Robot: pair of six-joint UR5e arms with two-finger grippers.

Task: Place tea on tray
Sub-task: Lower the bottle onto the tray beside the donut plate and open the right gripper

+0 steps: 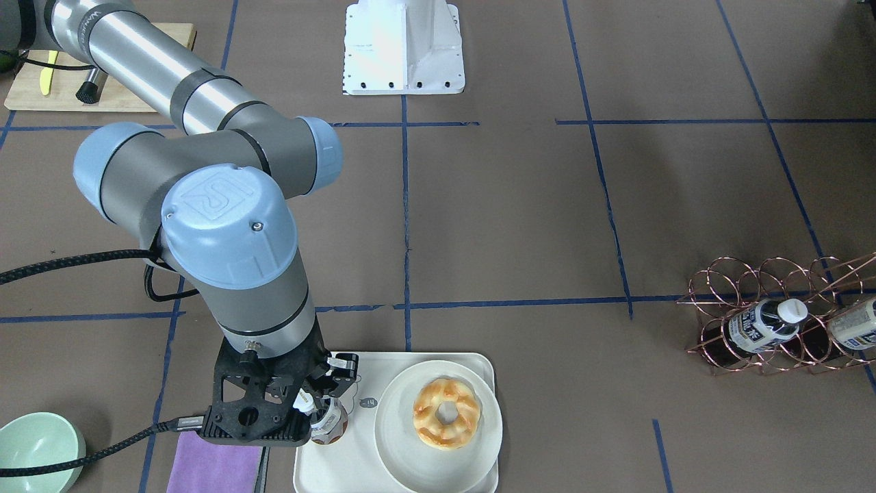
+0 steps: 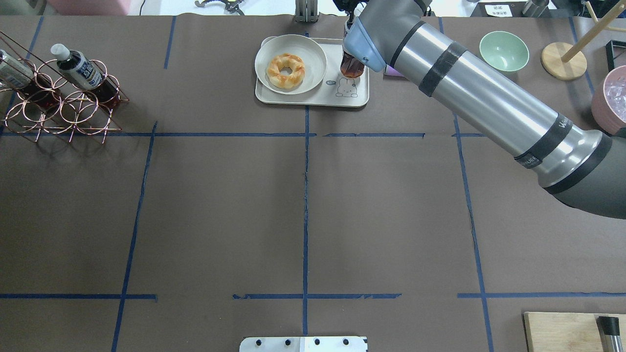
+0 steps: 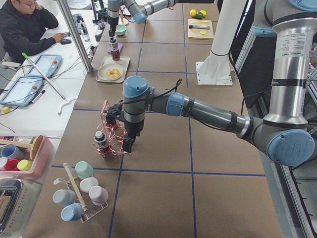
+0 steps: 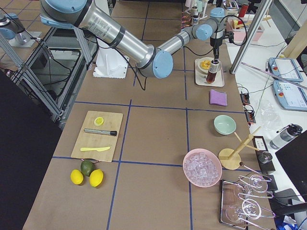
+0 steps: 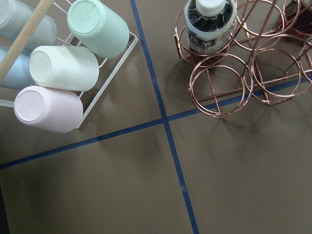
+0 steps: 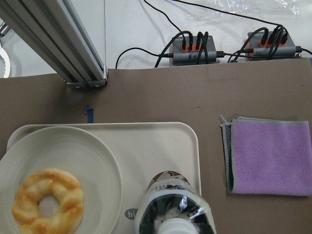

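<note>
The right gripper [image 1: 316,402] was clamped on the neck of the tea [image 1: 331,426], which stood upright on the tray [image 1: 342,459] beside the plate [image 1: 400,455] holding a doughnut [image 1: 446,413]. The left gripper [image 3: 128,145] hung by the copper wire rack [image 3: 113,141]; it was empty, but whether it was open or closed could not be told.
</note>
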